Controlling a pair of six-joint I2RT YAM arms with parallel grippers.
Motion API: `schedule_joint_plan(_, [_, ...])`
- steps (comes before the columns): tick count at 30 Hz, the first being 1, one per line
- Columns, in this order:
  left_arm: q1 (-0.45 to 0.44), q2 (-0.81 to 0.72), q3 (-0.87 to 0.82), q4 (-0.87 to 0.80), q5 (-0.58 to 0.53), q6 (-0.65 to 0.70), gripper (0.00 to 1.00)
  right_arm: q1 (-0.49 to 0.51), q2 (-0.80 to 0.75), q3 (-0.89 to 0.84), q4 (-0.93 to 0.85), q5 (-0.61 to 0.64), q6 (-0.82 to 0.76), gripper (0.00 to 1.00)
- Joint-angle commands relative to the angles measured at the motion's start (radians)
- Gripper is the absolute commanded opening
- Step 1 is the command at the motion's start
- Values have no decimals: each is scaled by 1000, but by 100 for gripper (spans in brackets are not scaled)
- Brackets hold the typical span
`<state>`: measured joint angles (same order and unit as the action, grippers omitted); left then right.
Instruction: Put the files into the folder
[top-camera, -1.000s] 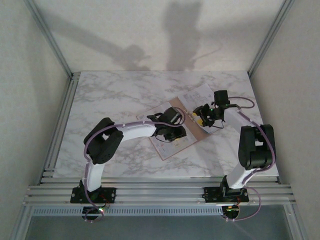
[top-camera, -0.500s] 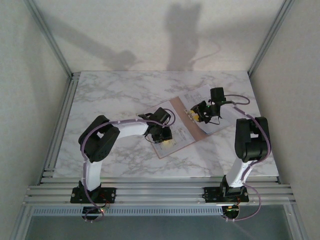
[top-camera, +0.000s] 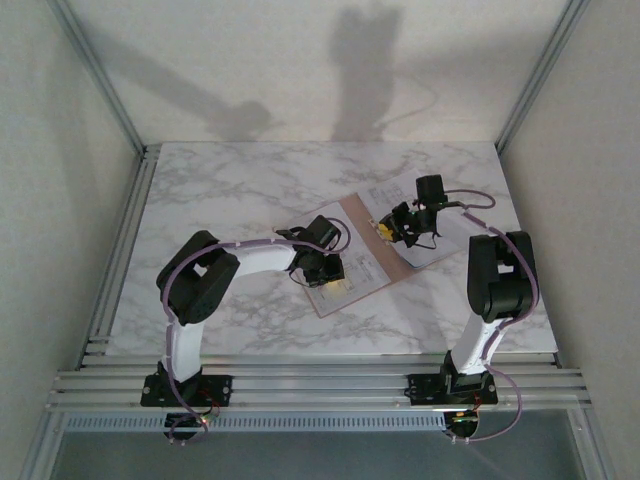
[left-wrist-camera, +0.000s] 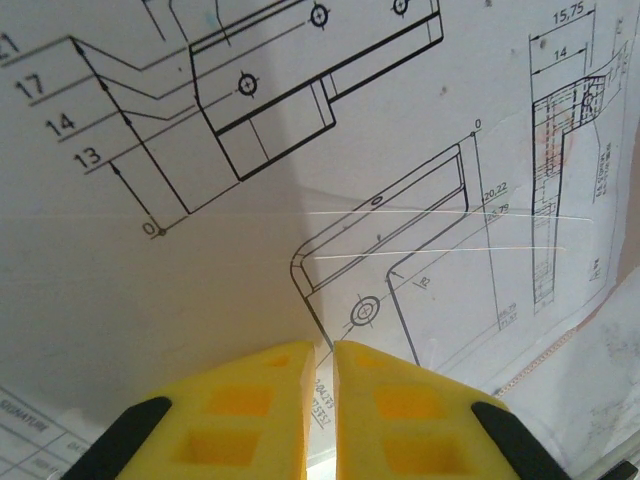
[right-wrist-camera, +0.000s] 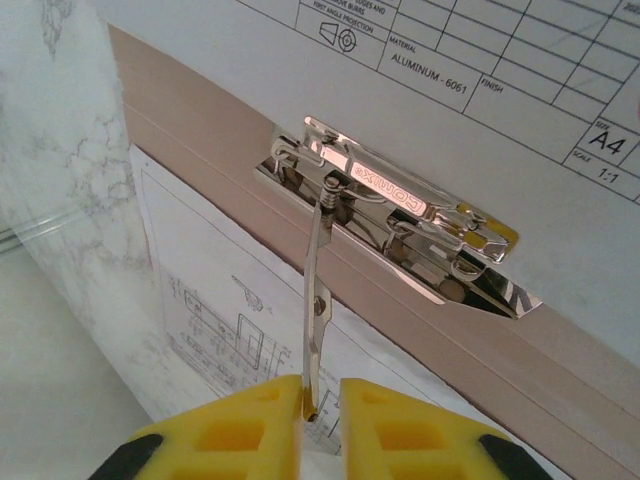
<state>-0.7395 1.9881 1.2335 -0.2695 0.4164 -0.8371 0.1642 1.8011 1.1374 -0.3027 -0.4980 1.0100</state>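
Observation:
The tan folder lies open at mid-table, with white printed files on its right half and another sheet on its left half. My left gripper is down on the left sheet. In the left wrist view its jaws are shut to a thin slit over a drawing sheet; whether they pinch paper I cannot tell. My right gripper is at the spine. Its jaws are closing on the raised lever of the chrome clip.
Marble tabletop spreads left and behind the folder. Aluminium frame posts rise at the back corners and rails run along the near edge. A title-block sheet lies beyond the clip.
Both grippers' jaws have narrowed. The left gripper shifted left onto the near sheet and then held still. The right gripper moved slightly back toward the clip.

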Motion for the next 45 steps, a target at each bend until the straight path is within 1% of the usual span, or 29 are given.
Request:
schedule_joint_plan(1, [0,10,-33,-47,-2,2,15,3,18,22,-12,15,-3,14])
schedule_joint_plan(10, [0,6,-40,-41,-4,-4,15,3,14,13,-14,28,-6,6])
schedule_joint_plan(15, [5,-5,-59,-32,-4,-19,14,3,9,-27,7,48,-18,0])
schedule_joint_plan(22, [29,-29,-128,20,13,-65,13,0,-31,-150,68,109,-73,0])
schedule_joint_plan(29, [37,-38,-140,24,9,-76,13,-17,-24,-246,97,154,-97,0])
schedule_joint_plan(39, [37,-43,-154,18,-2,-88,13,-35,0,-275,105,207,-105,0])
schedule_joint_plan(45, [37,-47,-163,19,-3,-91,13,-35,9,-249,81,226,-96,0])
